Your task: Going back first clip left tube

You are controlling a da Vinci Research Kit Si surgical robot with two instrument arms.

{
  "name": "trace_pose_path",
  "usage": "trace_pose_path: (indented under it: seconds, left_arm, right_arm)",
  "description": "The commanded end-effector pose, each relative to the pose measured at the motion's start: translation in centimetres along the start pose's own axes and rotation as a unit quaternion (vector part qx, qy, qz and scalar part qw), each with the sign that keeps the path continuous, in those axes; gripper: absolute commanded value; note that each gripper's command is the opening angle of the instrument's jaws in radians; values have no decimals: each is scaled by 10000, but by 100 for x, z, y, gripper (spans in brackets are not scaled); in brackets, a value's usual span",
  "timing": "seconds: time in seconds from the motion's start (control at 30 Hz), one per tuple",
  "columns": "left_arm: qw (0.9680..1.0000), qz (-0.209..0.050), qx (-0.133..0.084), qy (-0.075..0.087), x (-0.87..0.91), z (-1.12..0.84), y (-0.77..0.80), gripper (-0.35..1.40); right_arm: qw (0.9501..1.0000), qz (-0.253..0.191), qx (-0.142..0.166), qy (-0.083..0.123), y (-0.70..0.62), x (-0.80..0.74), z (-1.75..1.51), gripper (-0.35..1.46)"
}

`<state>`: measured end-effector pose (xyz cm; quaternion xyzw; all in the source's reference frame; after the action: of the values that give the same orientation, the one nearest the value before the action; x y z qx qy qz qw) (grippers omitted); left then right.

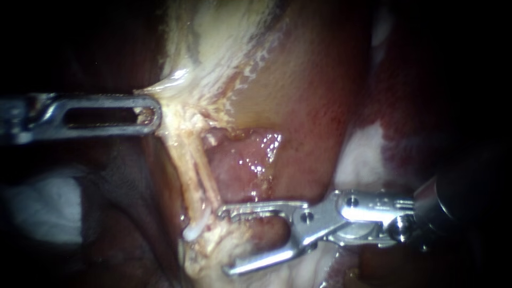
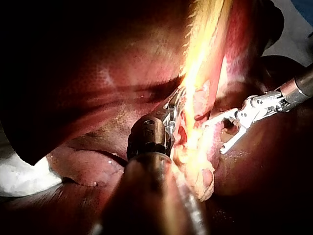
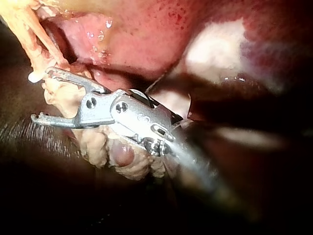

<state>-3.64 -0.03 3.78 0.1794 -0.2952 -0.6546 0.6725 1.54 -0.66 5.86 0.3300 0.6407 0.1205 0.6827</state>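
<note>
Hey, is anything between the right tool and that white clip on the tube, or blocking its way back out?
Nothing visible separates them: the right tool has its open jaws just beside the clip on the tube. Soft tissue shows in the gap between the jaws. Behind the tool, no obstacle shows.

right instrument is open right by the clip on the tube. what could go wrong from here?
1. The right instrument has its jaws open over pale tissue, right beside the white clip. Its toothed upper jaw could snag the clip or the tube if it pulls back carelessly.
2. Pale tissue tents toward the left instrument above the tube. A slip or a harder pull there might tear the thin strands.
</note>
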Motion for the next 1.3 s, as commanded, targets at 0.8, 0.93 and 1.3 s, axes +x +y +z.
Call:
trace_pose_path:
  seconds: [0.8, 0.93, 1.3]
  left_arm:
    - [10000, 0, -3, -3, 1, 1, 0, -35]
    - [10000, -1, -5, -6, 1, 2, -1, -35]
    - [9999, 34, 107, 29, 20, 39, 3, -35]
  right_arm:
    - [9916, -1201, -461, -135, -14, 80, -136, 60]
    - [9911, -1226, -499, -153, -20, 90, -151, 60]
    - [9907, -1240, -542, -169, -18, 88, -159, 60]
